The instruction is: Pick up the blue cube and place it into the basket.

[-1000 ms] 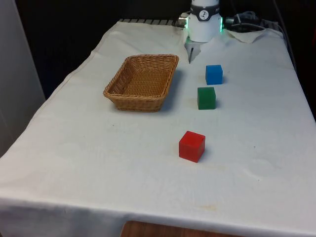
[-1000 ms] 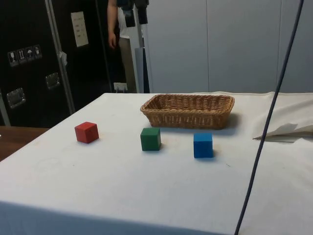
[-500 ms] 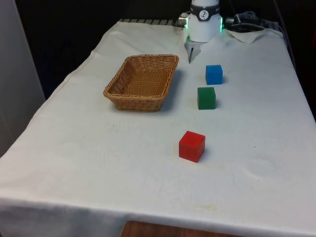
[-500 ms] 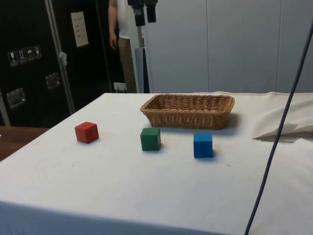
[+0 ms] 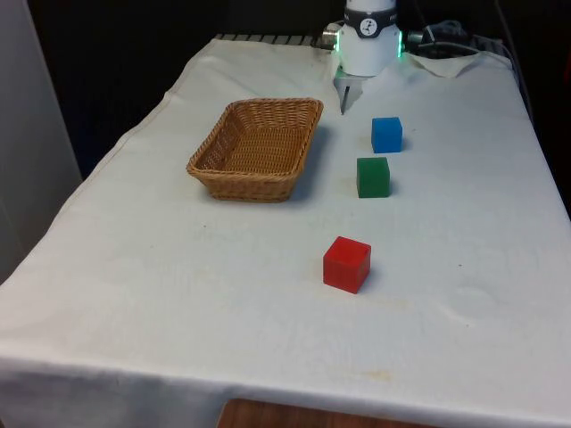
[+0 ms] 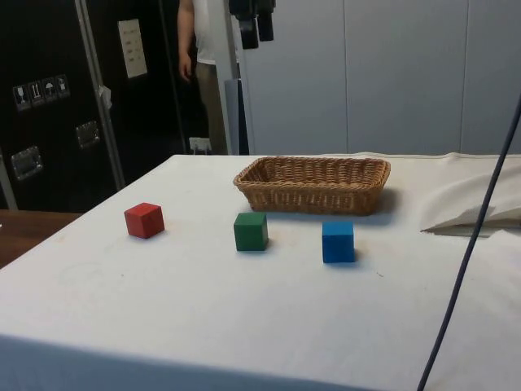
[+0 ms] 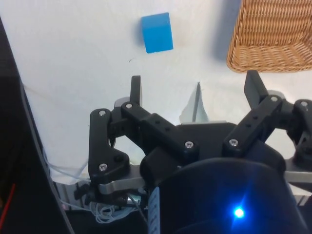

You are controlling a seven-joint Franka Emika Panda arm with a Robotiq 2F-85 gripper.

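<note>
The blue cube [image 5: 386, 135] sits on the white cloth, to the front view's right of the wicker basket [image 5: 254, 183]. In the side view the blue cube [image 6: 338, 241] lies in front of the basket [image 6: 313, 195]. My gripper [image 6: 255, 28] hangs high above the table, over the basket's near-left part in that view. In the wrist view my gripper [image 7: 195, 90] is open, nothing between its fingers [image 7: 135, 90]. The blue cube [image 7: 157, 32] and a corner of the basket [image 7: 273, 34] lie far below it.
A green cube [image 5: 373, 176] stands just in front of the blue one, and a red cube [image 5: 347, 264] nearer the table's front edge. A dark cable [image 6: 472, 236] hangs across the side view's right. A person [image 6: 199, 49] stands behind the table.
In the side view my gripper has drifted rightwards along the top, staying high. The hanging cable has swung. The cubes and basket have not moved.
</note>
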